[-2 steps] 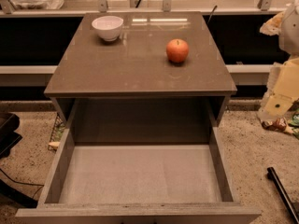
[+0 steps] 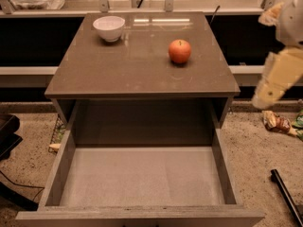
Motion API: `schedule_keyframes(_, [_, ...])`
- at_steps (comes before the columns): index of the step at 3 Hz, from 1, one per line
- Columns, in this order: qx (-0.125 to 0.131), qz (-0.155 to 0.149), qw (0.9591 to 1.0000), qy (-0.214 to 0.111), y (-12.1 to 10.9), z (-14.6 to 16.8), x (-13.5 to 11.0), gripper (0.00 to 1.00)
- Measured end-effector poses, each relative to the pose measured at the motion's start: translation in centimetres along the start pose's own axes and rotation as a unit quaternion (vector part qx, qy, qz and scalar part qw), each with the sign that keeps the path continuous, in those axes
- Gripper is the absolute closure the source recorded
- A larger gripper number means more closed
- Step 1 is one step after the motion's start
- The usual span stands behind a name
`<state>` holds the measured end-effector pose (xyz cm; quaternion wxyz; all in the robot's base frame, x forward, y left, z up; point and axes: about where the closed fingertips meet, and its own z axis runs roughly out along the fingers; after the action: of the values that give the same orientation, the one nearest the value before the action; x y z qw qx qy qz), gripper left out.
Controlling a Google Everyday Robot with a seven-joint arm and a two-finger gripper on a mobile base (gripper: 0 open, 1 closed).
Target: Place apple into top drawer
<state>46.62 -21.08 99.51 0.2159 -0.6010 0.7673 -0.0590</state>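
The apple (image 2: 179, 51), small and red-orange, sits on the right part of the brown cabinet top (image 2: 137, 70). The top drawer (image 2: 142, 176) is pulled fully out below the top, and its flat grey bottom holds nothing. My arm (image 2: 279, 74), white and cream, hangs at the right edge of the view, right of the cabinet and apart from the apple. Of my gripper (image 2: 286, 197), the open cream fingers show at the upper right, beside the cabinet top's right edge.
A white bowl (image 2: 109, 28) stands at the back left of the cabinet top. A snack packet (image 2: 277, 122) lies on the speckled floor at the right. A dark object (image 2: 7, 136) sits at the left edge. A shelf rail runs behind the cabinet.
The cream arm segment at the right has shifted slightly up and to the left. The apple, bowl and drawer have not moved.
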Motion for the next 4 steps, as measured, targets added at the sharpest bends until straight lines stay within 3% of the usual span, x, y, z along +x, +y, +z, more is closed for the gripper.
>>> schedule_keyframes(1, [0.044,0.042,0.9941,-0.089,-6.5,3.4,-0.9,0.0])
schedule_keyframes(2, [0.089,0.077,0.9747,-0.19,-13.1,6.0,-2.8,0.0])
schedule_keyframes(3, [0.128,0.133,0.9356,-0.301,-19.2,9.3,-4.1,0.0])
schedule_keyframes(4, [0.148,0.152,0.9246,-0.317,-21.0,10.3,-4.1,0.0])
